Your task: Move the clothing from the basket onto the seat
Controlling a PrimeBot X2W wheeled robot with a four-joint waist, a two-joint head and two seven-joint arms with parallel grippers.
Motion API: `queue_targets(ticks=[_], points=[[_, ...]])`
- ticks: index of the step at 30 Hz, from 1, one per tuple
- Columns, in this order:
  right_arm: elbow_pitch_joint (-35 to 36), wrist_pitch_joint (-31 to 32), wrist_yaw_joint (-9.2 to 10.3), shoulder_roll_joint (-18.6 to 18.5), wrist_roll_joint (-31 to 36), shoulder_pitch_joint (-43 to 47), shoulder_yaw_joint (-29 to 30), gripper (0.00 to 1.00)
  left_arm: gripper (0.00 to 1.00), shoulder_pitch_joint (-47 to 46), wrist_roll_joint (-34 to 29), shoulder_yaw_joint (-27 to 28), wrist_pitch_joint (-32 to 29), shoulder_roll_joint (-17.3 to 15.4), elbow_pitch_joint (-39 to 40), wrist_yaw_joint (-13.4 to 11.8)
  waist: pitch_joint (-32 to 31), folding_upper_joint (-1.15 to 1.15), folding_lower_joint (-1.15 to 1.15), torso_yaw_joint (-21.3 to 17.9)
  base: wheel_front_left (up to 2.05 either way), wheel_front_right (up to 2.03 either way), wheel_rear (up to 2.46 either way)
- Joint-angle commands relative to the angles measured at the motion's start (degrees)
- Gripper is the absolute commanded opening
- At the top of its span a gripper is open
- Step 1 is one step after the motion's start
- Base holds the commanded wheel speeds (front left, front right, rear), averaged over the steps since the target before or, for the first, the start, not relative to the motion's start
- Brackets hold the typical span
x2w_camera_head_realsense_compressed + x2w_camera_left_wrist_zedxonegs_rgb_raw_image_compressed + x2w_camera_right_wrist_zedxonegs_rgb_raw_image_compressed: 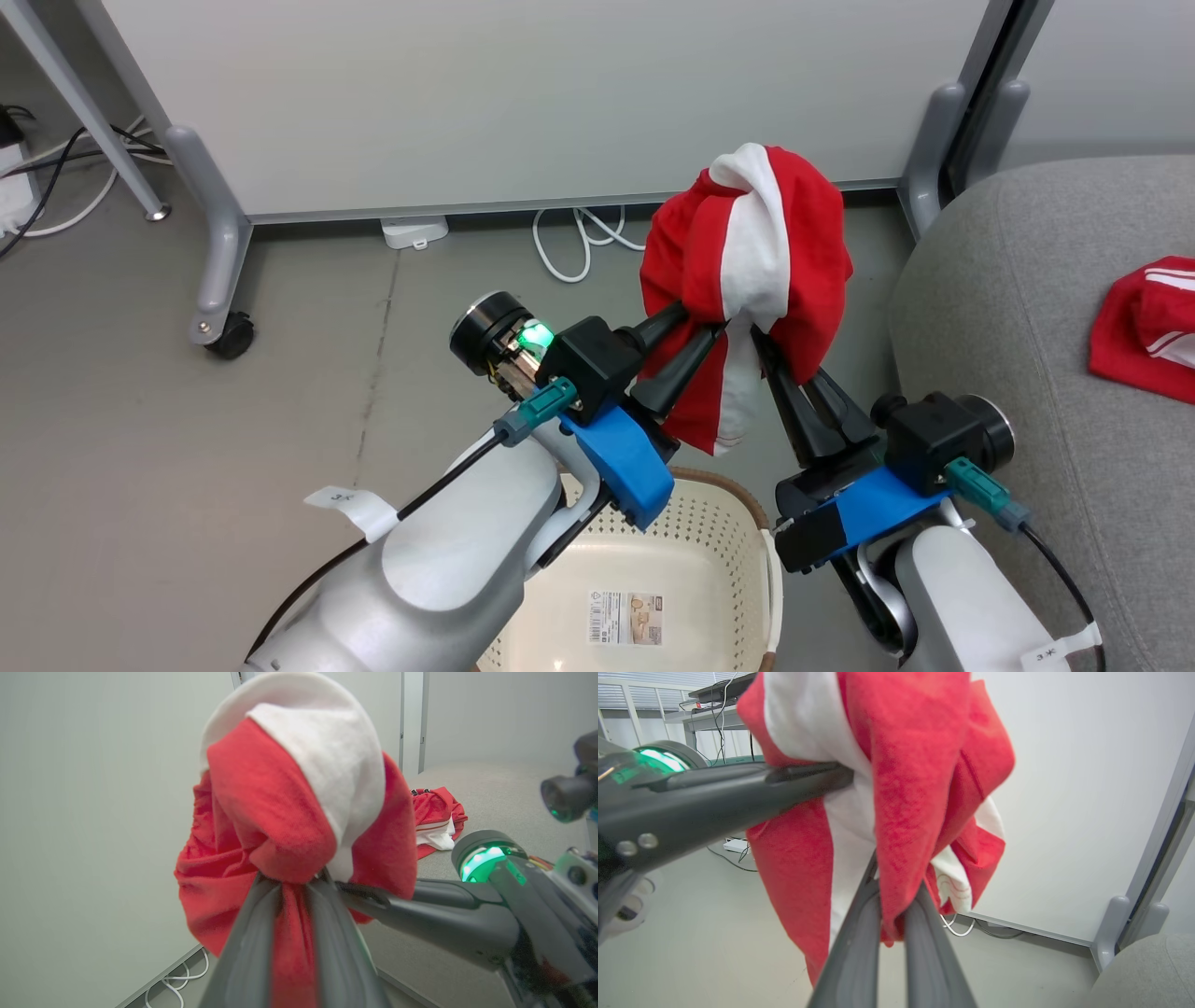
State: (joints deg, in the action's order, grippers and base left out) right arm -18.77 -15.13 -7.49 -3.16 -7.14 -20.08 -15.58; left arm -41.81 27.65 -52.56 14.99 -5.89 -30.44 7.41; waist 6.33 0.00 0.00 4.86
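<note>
- I had the red-and-white garment [747,271] bunched up in the air, above and just beyond the far rim of the basket [724,487]. It was lifted out of the basket, with a red-and-white tail hanging down toward that rim. I could not tell whether the tail touched it.
- The left gripper [702,324] reached up and away from over the basket's left side. Its two fingers were pinched together on a fold at the underside of the bundle, and in the left wrist view red cloth ran down between them.
- The right gripper [767,350] rose from just beyond the basket's right rim. Its fingers were clamped on another fold of the same garment, and in the right wrist view red fabric was squeezed in the narrow slit between them.
- Above the basket's far rim, the two sets of fingertips met the cloth just beside each other, angled in from either side.
- A printed label [625,618] lay on the basket's cream floor, toward its near end.
- The grey seat [1008,392] stood to the right of the basket, near it.
- A second red garment [1144,327] with white stripes lay crumpled on the seat, well apart from the basket, off to its right.
- Beyond the basket stood a white partition panel [560,93], with white cables [569,247] on the floor at its foot.
</note>
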Motion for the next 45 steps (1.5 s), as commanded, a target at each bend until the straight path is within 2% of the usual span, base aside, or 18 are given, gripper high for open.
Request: queue_targets(ticks=[1,18,20,36,45], points=[[0.0,0.0,-0.01,0.0,-0.4,-0.1,0.2,0.00,0.00,-0.3,-0.2,0.3,0.3,0.0,0.0,0.1,0.0,0.00,0.00,0.0,0.00,0.00,0.00],[0.5,0.0,-0.02,0.0,-0.6,0.1,0.0,0.00,0.00,0.0,-1.3,0.3,0.3,0.0,-0.7,-0.2,-0.1,0.00,0.00,-0.3,0.00,0.00,0.00],[0.6,0.0,-0.01,0.0,-0.5,0.3,0.0,0.00,1.00,0.1,-1.7,0.2,0.3,0.0,-1.0,-0.5,-0.1,0.00,0.00,-0.3,0.00,0.00,0.00],[1.8,0.0,-0.02,-0.5,-0.4,0.9,2.5,0.00,1.00,1.9,-3.1,1.2,0.3,-0.8,-0.6,-1.0,0.3,0.00,0.00,-0.5,0.00,0.00,0.00],[3.0,0.0,-0.02,-0.4,0.0,1.2,4.4,0.00,1.00,3.2,-3.6,1.8,0.3,-1.8,0.4,-1.4,1.4,0.00,0.00,-4.1,0.00,0.00,0.00]])
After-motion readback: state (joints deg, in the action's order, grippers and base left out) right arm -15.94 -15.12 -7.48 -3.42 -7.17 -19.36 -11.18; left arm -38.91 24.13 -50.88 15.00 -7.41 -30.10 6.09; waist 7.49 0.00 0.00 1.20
